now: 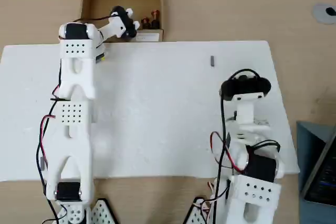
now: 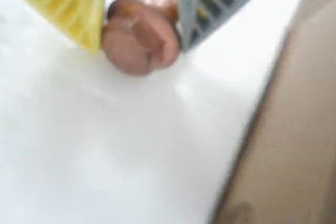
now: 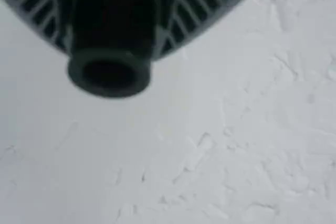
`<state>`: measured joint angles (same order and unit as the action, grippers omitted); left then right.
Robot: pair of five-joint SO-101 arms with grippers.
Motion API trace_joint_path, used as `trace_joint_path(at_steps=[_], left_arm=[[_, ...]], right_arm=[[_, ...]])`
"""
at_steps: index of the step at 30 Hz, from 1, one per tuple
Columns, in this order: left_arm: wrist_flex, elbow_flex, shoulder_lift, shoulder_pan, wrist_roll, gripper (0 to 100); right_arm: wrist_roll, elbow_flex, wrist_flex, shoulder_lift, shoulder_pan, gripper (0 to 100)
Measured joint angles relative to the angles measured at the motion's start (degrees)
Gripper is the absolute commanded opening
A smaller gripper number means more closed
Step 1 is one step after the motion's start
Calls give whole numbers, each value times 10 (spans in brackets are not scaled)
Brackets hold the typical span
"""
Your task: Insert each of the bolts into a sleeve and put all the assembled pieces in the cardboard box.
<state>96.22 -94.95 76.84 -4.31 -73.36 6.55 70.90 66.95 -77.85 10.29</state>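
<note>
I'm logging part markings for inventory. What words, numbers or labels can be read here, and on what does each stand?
On the white label on the cardboard box: print too small to read.
On the bolt: blurred, no marking readable.
On the sleeve: no marking to be seen.
Nothing else in these views carries readable text.

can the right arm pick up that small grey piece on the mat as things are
Probably not yet: the right gripper is shut on a black sleeve. The small grey piece lies alone on the white mat, so the way itself looks free.
</note>
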Motion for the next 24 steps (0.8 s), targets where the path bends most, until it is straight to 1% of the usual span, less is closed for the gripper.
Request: trace_joint_path(at_steps=[3, 6, 12, 19, 24], left_arm=[[27, 1, -8, 0, 0, 42], [35, 2, -14, 0, 0, 42], [39, 3, -33, 3, 1, 42], [39, 3, -62, 33, 26, 46], [40, 41, -63, 40, 28, 46]], right_arm=[[0, 0, 0, 0, 0, 10], [0, 0, 0, 0, 0, 10], [0, 0, 0, 0, 0, 10], [0, 0, 0, 0, 0, 10], [0, 0, 0, 0, 0, 10]])
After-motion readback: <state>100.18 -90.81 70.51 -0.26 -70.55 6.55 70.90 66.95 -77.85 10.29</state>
